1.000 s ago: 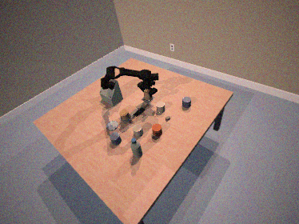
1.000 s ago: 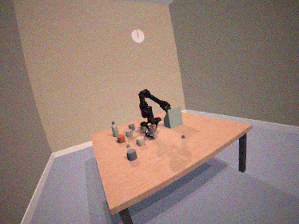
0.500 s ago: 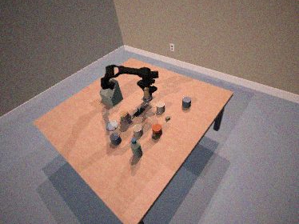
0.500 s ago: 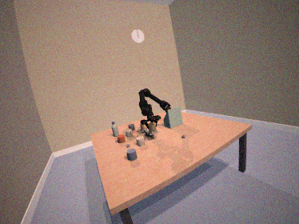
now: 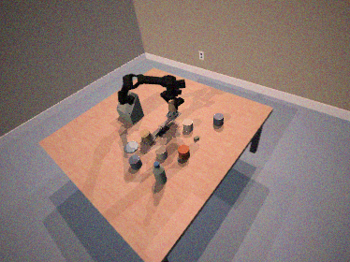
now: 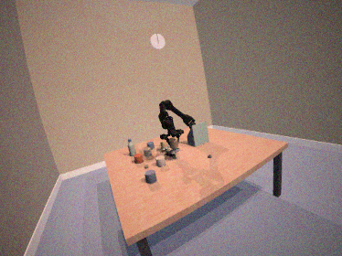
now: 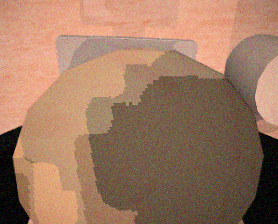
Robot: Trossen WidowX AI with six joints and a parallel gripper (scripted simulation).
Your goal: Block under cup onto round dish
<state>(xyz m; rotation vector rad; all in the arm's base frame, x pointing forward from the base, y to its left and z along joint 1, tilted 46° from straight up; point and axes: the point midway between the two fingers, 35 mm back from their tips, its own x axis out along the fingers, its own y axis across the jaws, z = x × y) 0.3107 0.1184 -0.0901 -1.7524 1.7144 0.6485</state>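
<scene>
My gripper (image 5: 172,104) (image 6: 174,142) is shut on a tan cup (image 5: 171,108) (image 6: 174,144) (image 7: 170,145), which fills most of the wrist view. The cup is held a little above one end pan (image 5: 173,115) (image 7: 185,45) of the balance. The other tan cup (image 5: 146,137) (image 6: 163,146) stands on the balance's opposite end. The dark middle of the balance (image 5: 162,130) lies between them. The pale round dish (image 5: 131,146) is beyond that other cup, with no cup above it. No block can be made out under the held cup; the cup hides much of the pan.
A whitish cylinder (image 5: 187,126) (image 6: 160,161) (image 7: 245,75) stands close beside the held cup's pan. A beige cylinder (image 5: 162,154), an orange one (image 5: 183,152) (image 6: 138,158), a blue one (image 5: 135,162) and a green bottle (image 5: 160,174) (image 6: 132,149) stand farther out. A blue-grey cylinder (image 5: 218,120) (image 6: 151,176) stands apart.
</scene>
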